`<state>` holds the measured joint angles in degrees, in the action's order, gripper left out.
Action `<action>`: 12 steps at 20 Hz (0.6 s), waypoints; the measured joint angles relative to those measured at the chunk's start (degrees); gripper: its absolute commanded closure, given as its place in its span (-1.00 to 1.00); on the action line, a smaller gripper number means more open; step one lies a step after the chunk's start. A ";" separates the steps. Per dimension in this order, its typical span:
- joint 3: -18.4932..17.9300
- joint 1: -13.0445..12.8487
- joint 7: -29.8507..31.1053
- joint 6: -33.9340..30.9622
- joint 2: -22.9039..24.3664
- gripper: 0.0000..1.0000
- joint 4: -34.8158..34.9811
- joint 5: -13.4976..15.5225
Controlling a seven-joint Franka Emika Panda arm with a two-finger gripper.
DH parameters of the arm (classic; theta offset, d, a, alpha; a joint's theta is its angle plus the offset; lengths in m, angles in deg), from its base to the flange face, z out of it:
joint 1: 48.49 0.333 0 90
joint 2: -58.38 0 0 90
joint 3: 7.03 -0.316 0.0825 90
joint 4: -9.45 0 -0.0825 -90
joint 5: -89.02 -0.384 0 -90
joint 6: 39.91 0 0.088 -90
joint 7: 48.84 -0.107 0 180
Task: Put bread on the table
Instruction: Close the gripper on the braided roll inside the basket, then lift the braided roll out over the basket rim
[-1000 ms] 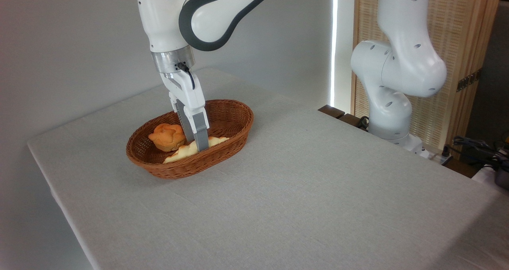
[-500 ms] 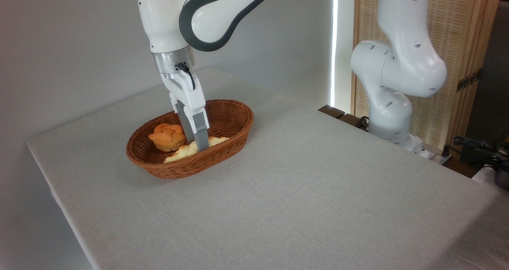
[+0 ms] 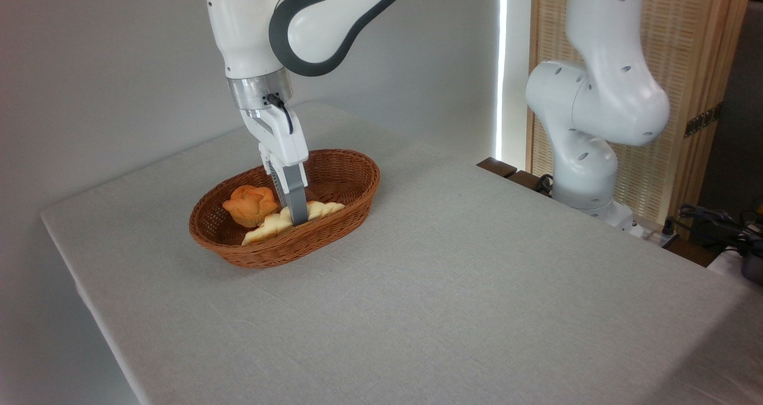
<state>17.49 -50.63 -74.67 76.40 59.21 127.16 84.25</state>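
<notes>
Where the grey-white cloth of the table (image 3: 453, 286) runs toward its far left corner, an oval brown wicker basket (image 3: 285, 208) sits on the cloth, nearer the left edge than the right and well back from the near edge. At the left end of the basket rests a small round orange flower-shaped bun (image 3: 250, 205), tucked against the woven wall. Just to its right, and touching or almost touching it, lies the braided bread loaf (image 3: 265, 231), pale cream with toasted patches, stretched along the near side of the basket with one pointed end toward the near left rim and the other toward the middle. The gripper (image 3: 296, 219) comes down from above into the basket at about the loaf's midpoint; its grey fingers (image 3: 296, 205) stand nearly upright and are pinched on the loaf, one in front of it and the other hidden behind. The loaf sits inside the basket, and whether it clears the basket floor cannot be told. To the right of the basket the cloth lies bare. At the far right corner, off the table's edge, stands the white base of the Franka arm (image 3: 587, 142) before a slatted wooden screen (image 3: 691, 83).
</notes>
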 measured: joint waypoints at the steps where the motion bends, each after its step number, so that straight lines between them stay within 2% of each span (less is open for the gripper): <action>1: -0.01 0.01 0.00 0.00 0.03 0.59 0.00 0.00; 5: -0.42 0.16 0.05 -0.16 0.29 0.60 -0.46 0.16; 7: -1.09 0.29 0.06 -1.47 0.38 0.62 -1.45 1.26; 12: -5.07 0.52 -1.21 -9.23 0.56 0.62 -7.12 4.16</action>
<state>12.43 -50.10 -75.88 67.18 59.77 120.04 88.41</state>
